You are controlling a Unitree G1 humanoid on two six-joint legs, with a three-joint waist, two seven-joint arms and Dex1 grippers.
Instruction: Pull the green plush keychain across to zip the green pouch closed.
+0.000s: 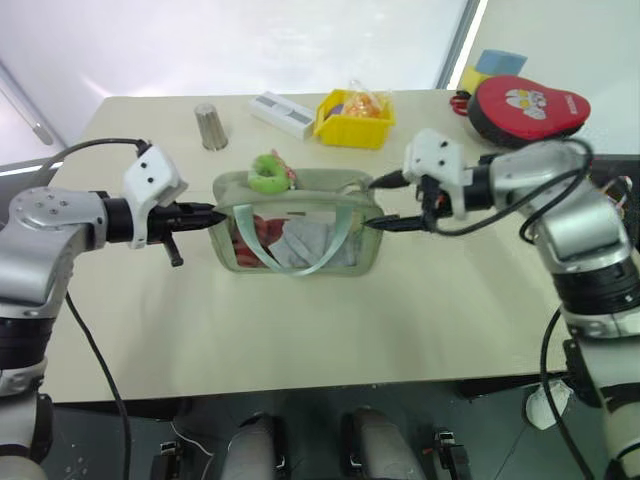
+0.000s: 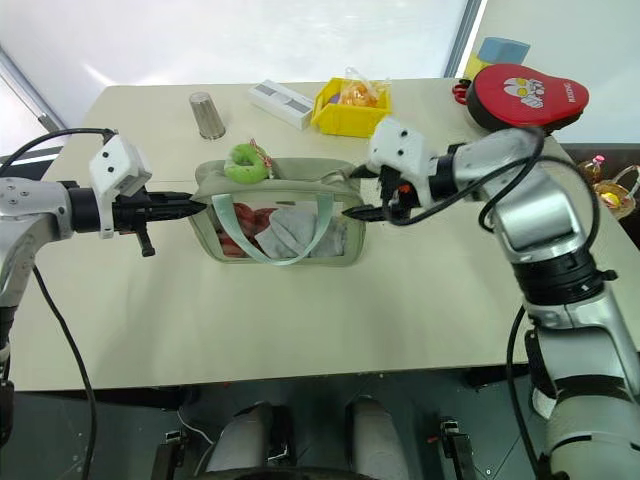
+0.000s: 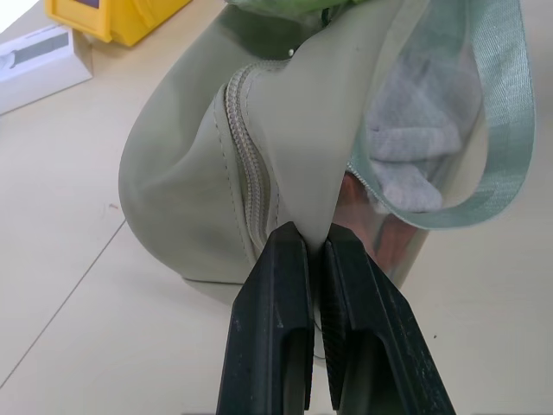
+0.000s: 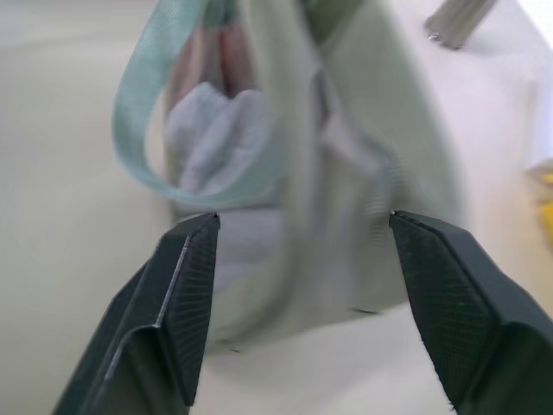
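Green pouch (image 1: pixel 296 236) stands upright mid-table, pinched at its nine-o'clock end by the left gripper (image 1: pixel 214 213), fingers clenched on the fabric. At its three-o'clock end the right gripper (image 4: pixel 298 233) has its fingers spread, released. Green plush keychain (image 1: pixel 268 172) sits atop the pouch toward eleven o'clock. Beyond stands a yellow bin (image 1: pixel 355 118).

The green pouch (image 1: pixel 297 235) stands upright on the bench, pale sage with a clear front panel and a mint strap looping down its face. The green plush keychain (image 1: pixel 268 172), fuzzy lime, rests on its top toward my left end.
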